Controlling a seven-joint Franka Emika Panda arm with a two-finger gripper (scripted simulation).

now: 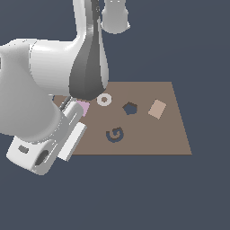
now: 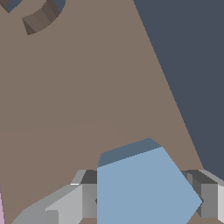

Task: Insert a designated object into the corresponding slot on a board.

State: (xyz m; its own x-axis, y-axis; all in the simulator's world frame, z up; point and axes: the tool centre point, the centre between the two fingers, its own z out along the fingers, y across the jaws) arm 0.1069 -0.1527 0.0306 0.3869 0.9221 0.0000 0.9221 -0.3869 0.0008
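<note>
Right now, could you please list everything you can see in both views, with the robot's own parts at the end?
board: one, brown, flat, centre of the exterior view.
pentagon slot: one, dark navy, mid-board.
G-shaped cutout: one, dark, toward the board's near edge.
white ring: one, on the board near its far edge.
tan square: one, to the exterior view's right of the slot.
pink square: one, partly hidden by the arm.
pentagon block: one, light blue, between the fingers, wrist view only.
arm: one, white and grey, exterior view's left.
fingers: grey, either side of the block.

Flat, even render light (no glare), sharp throughout.
</note>
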